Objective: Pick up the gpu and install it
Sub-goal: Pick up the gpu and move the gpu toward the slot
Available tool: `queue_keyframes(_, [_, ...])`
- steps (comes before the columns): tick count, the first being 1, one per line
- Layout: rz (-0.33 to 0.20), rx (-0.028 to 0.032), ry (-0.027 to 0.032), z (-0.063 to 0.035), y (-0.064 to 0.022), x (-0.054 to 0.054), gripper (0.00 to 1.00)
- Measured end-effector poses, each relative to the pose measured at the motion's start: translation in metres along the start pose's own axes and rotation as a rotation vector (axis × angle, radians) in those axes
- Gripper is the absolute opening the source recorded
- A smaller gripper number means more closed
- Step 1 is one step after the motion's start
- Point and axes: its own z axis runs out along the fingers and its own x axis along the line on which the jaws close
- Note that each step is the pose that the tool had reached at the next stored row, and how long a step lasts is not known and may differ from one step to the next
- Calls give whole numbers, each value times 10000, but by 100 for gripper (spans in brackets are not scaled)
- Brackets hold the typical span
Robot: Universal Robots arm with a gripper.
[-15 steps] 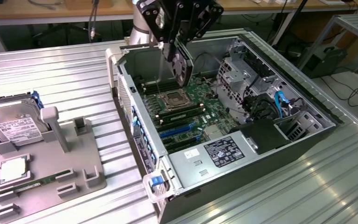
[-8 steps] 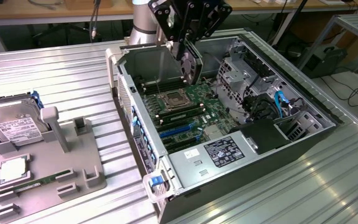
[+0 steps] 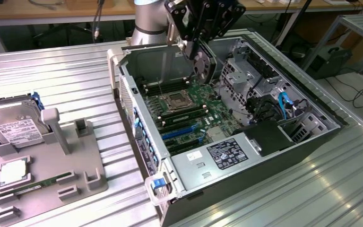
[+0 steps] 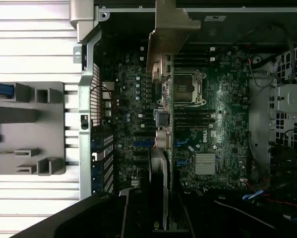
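End effector (image 3: 193, 47): upper middle of the exterior frame, under the arm's wrist, closed on the gpu. In the wrist view (image 4: 163, 210) its dark fingers (image 4: 136, 215) flank the card's edge, one on each side.
gpu (image 3: 202, 66): held upright and hanging below the end effector, over the far part of the open case. A round fan face shows on its dark side. In the wrist view it is edge-on (image 4: 164, 148). Its lower edge is clear of the board.
Bracket (image 4: 170, 29): silver, at the card's end farthest from the fingers, over the case rim.
Case (image 3: 257, 201): lying on its side with the panel off, centre to lower right of the exterior frame. Its metal frame also shows in the wrist view (image 4: 86, 99).
Motherboard (image 3: 197, 111): green, on the case floor beneath the card (image 4: 222, 99).
CPU socket (image 3: 174, 100): bare, just beside the card's line in the wrist view (image 4: 187, 89).
Blue slots (image 3: 178, 133): nearer the camera than the socket.
Power supply (image 3: 229, 153): grey box with a dark label, lower middle of the case.
Holder (image 3: 74, 170): grey tray at the exterior view's left, well apart from the case.
Hard drive (image 3: 14, 125): silver with a white label, leaning in the holder's upper left.
Memory stick (image 3: 39, 185): green, lying low in the holder.
Desk (image 3: 62, 75): ribbed metal, under the case and holder.
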Motion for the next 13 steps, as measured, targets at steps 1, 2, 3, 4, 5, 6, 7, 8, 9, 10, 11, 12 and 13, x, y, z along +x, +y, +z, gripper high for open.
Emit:
queue_keyframes(1, [-1, 0, -1, 0, 0, -33, 27])
queue_keyframes(2, [0, 0, -1, 1, 0, -62, 27])
queue_keyframes(3, [-1, 0, 0, 1, 0, -91, 27])
queue_keyframes(4, [0, 0, -1, 1, 0, -107, 27])
queue_keyframes(5, [0, 0, 0, 1, 0, -131, 27])
queue_keyframes(6, [0, 0, 0, 2, 0, -154, 27])
queue_keyframes(7, [0, 0, 0, 2, 0, -181, 27])
queue_keyframes(8, [0, 0, -1, 2, 0, -231, 27])
queue_keyframes(9, [0, 0, -1, 1, 0, -272, 27])
queue_keyframes(10, [0, 0, 0, 1, 0, -300, 27])
queue_keyframes(11, [-1, 1, 0, 1, 0, -328, 27])
queue_keyframes(12, [-1, 1, 0, 1, 0, -355, 27])
queue_keyframes(13, [-1, 1, 0, 1, 0, -378, 27])
